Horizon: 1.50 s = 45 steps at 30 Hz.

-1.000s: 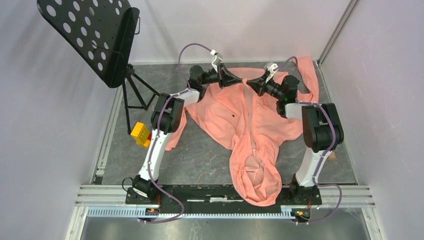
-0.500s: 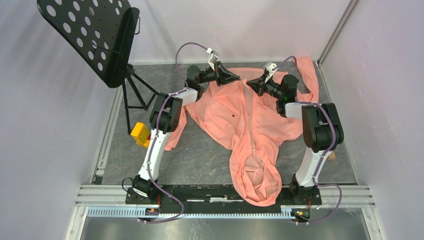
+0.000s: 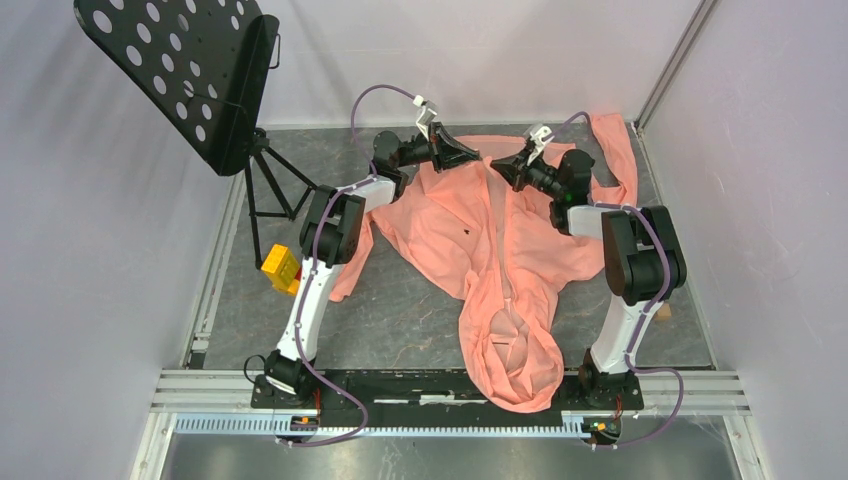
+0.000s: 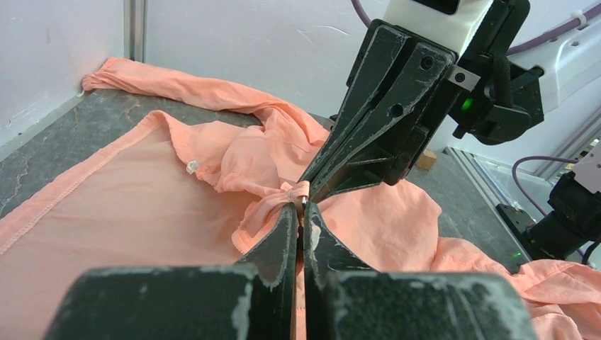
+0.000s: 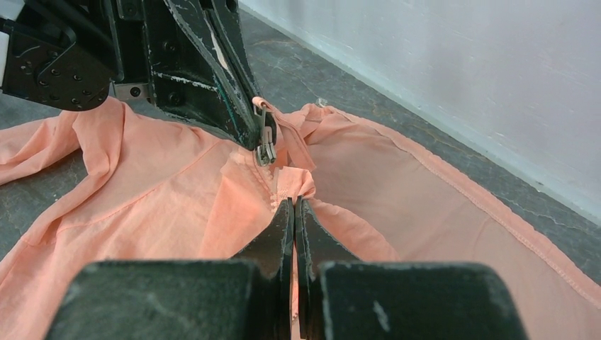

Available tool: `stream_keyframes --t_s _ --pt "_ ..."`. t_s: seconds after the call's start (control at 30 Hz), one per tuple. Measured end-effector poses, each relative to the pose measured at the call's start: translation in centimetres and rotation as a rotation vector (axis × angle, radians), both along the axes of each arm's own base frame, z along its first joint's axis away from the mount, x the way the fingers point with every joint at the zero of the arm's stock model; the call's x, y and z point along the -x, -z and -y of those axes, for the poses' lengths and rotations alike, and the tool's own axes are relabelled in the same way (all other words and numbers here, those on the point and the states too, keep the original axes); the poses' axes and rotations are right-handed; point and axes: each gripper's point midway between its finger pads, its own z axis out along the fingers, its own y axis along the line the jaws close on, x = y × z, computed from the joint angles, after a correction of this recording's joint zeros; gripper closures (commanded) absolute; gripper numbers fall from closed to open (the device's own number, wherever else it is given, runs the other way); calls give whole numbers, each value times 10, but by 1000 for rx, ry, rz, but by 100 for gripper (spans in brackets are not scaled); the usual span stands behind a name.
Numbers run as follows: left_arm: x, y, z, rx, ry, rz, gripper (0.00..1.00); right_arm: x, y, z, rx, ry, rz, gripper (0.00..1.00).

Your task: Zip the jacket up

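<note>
Grey marbled tabletop [image 3: 400, 310], white walls: the jacket [image 3: 470, 250] lies spread mid-table with its hood near, as the left gripper [image 3: 476, 158] and right gripper [image 3: 498, 167] clamp its far hem. A music stand [image 3: 190, 70] stands far left.

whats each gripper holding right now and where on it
Both hold the jacket at the hem end of its zipper: the left gripper pinches the zipper slider, the right gripper the fabric just beside it.

On table [image 3: 400, 312], jacket [image 3: 497, 250]; stand [image 3: 185, 72] far left
</note>
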Motion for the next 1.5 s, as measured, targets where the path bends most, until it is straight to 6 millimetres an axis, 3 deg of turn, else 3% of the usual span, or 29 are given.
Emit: stream_keyframes --t_s 0.4,1.5 --pt "-2 7 1 -21 -1 -50 98 -2 -8 -1 -7 5 36 100" --pt "-11 5 -5 -9 -35 -55 98 -6 -4 1 3 38 26 100"
